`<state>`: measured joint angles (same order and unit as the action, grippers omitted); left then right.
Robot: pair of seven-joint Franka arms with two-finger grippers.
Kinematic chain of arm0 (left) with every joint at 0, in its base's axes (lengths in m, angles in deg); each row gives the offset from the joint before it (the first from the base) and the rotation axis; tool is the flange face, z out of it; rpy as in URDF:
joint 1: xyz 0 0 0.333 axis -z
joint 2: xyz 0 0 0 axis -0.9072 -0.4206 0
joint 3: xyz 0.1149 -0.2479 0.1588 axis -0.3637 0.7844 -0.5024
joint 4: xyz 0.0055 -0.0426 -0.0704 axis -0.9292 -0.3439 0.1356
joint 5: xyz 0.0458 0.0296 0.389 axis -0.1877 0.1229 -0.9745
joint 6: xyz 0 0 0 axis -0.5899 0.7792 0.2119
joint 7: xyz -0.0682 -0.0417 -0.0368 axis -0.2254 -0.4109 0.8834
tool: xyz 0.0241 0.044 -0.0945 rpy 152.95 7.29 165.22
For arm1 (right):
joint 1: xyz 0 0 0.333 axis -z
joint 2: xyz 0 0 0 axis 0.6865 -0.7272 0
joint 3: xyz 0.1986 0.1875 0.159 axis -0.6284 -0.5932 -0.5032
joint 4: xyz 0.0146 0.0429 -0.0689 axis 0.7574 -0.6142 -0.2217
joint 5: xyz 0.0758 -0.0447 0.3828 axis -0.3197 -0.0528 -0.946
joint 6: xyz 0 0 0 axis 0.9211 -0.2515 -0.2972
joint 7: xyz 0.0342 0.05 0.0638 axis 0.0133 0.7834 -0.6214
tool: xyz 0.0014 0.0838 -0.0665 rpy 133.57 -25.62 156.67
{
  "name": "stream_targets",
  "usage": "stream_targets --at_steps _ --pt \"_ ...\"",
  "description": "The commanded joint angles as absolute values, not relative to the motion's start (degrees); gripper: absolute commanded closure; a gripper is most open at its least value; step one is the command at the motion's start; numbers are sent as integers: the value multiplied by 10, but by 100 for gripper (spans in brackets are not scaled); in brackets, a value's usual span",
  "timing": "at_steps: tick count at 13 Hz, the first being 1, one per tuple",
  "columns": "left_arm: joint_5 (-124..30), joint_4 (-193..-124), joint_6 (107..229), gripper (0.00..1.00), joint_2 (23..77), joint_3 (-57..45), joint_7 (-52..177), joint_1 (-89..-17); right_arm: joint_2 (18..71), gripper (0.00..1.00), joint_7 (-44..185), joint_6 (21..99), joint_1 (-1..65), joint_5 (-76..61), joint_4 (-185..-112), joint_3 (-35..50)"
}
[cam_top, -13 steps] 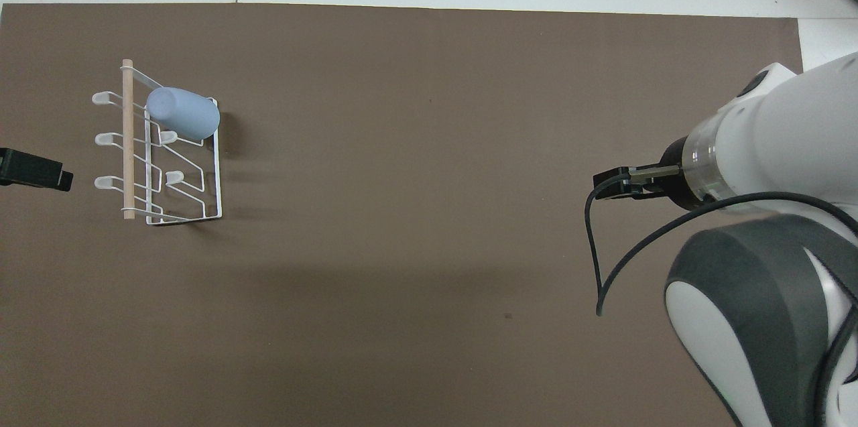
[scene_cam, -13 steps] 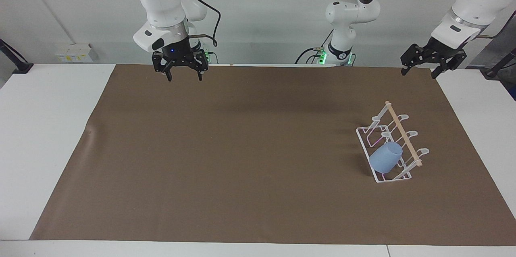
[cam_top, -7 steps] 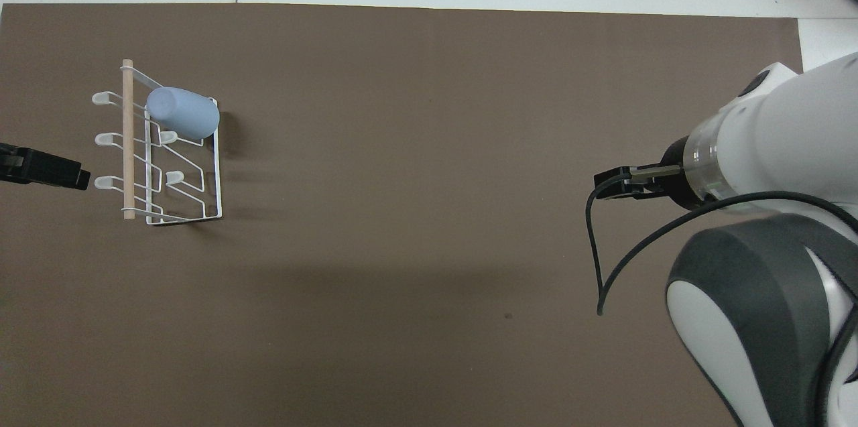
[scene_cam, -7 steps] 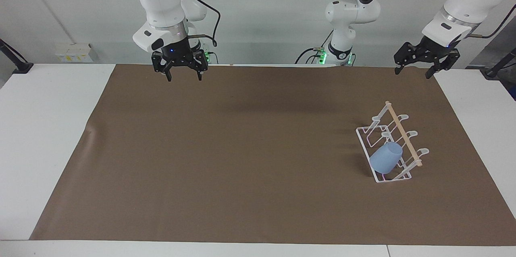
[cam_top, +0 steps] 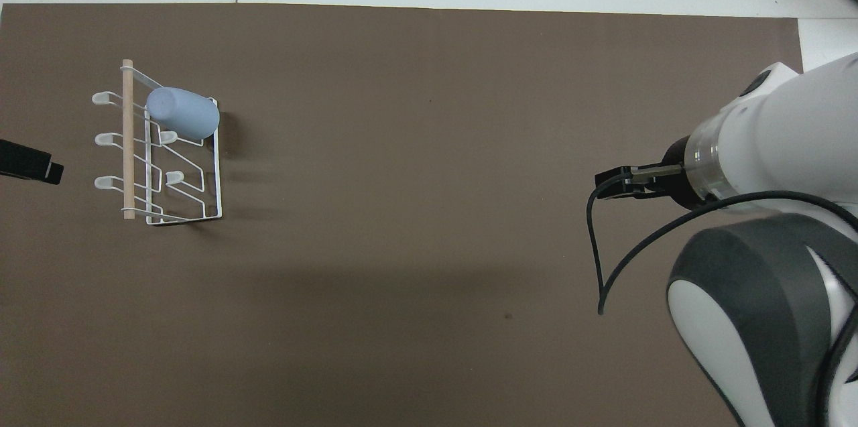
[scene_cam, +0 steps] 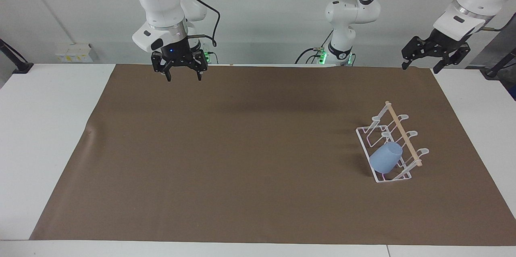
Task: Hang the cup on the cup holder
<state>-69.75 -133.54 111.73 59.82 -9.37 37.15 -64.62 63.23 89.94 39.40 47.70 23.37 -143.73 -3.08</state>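
The light-blue cup [scene_cam: 385,158] hangs tilted, mouth down, on a prong of the white wire cup holder [scene_cam: 402,132], at the prong row's end farthest from the robots. The holder stands on the mat toward the left arm's end of the table. In the overhead view the cup [cam_top: 183,113] lies across the holder [cam_top: 127,159]. My left gripper [scene_cam: 419,68] is open and empty, raised over the mat toward its own end, apart from the holder; its tip shows in the overhead view [cam_top: 30,167]. My right gripper [scene_cam: 184,74] is open and empty, and its arm waits raised over the mat's edge toward its own end.
A brown mat [scene_cam: 242,148] covers most of the white table [scene_cam: 44,128]. The right arm [cam_top: 771,139] and its cable fill one side of the overhead view.
My left gripper first swung a little toward the holder, then drew back toward its own end and rose slightly. The cup, the holder and the right arm have not moved.
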Motion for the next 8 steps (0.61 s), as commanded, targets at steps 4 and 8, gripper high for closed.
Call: stream_targets --at_steps 4,8 --pt "-695 -1310 1080 0 589 -96 376 -645 638 0 889 395 486 221 -1439 -33" --pt "-696 -1310 1081 0 592 -97 378 -645 638 0 889 395 486 221 -1439 -34"
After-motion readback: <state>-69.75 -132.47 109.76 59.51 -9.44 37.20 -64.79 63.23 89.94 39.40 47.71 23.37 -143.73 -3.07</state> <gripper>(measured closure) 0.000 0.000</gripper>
